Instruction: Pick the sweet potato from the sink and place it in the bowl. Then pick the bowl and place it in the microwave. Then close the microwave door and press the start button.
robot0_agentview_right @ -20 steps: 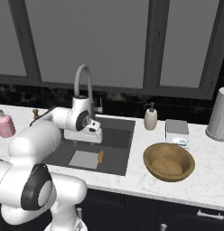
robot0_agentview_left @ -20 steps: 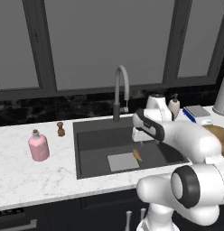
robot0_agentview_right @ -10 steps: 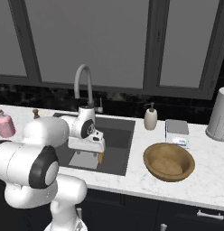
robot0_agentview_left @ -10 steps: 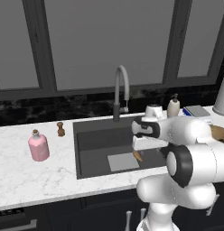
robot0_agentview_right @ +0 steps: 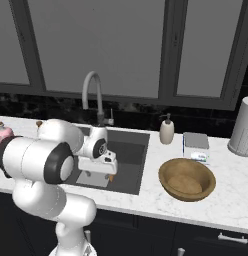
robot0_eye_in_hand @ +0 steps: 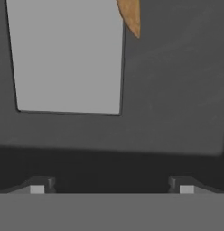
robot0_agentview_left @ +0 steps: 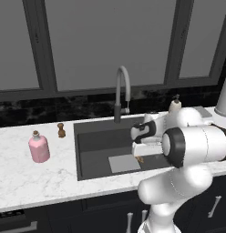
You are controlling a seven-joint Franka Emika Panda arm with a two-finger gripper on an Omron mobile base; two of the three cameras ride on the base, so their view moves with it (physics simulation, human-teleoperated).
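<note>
The gripper (robot0_eye_in_hand: 112, 187) is seen at the bottom of the hand view, where its two dark fingertips (robot0_eye_in_hand: 38, 186) stand far apart, near the left and right edges of the frame. Nothing is held between them; only the dark floor of the sink (robot0_eye_in_hand: 177, 90) is seen in the gap. In the upper left of that view a light grey square plate (robot0_eye_in_hand: 66, 54) is shown lying flat in the basin, and the pointed end of the sweet potato (robot0_eye_in_hand: 131, 16) is seen at the top edge, just beside the plate's right border.

In the left base view the sink (robot0_agentview_left: 94, 141) is found at the centre of the frame, set into the white marble tabletop (robot0_agentview_left: 23, 177), with the faucet (robot0_agentview_left: 121, 91) rising behind it. The arm's hand is held low over the right part of the basin, and a small piece of the sweet potato (robot0_agentview_left: 140, 159) is visible below it, at the plate's (robot0_agentview_left: 123, 163) right edge.

In the right base view the bowl (robot0_agentview_right: 187, 179) is seen on the tabletop at the right of the sink (robot0_agentview_right: 131, 150), well apart from the sweet potato (robot0_agentview_right: 111, 176), and it is empty. A pink bottle (robot0_agentview_left: 38, 147) is seen at the left of the left base view.
</note>
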